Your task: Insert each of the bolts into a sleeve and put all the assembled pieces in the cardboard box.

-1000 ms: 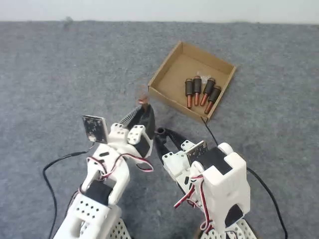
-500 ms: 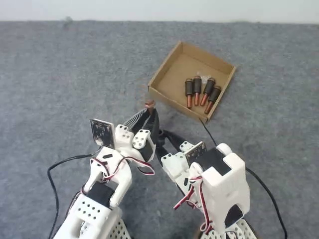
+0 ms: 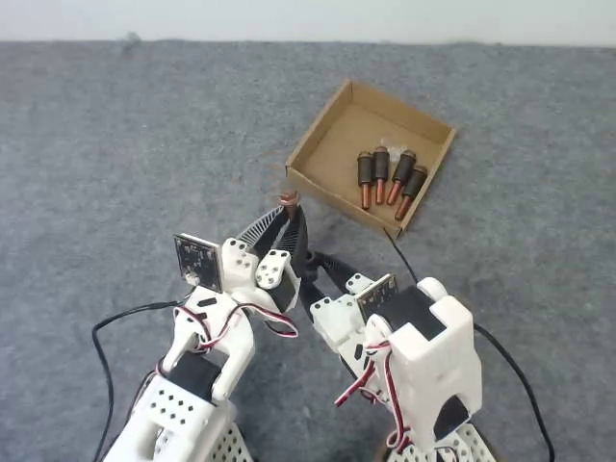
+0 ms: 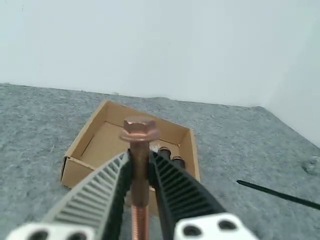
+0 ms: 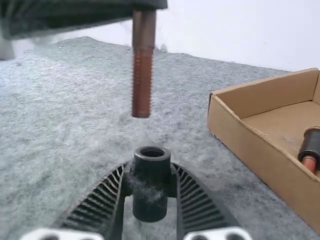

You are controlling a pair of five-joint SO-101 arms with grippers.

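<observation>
Left tool, clamping a bolt, has swung over the sleeve pinched by the right tool; seemingly aligned for insertion.

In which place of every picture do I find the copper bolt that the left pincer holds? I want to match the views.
High view: bolt upright at the tip of the left pincer, just short of the cardboard box.
Left wrist view: bolt clamped in that pincer, box behind it.
Right wrist view: bolt hanging over the sleeve, box beside.
Shared landmark: the cardboard box.
</observation>
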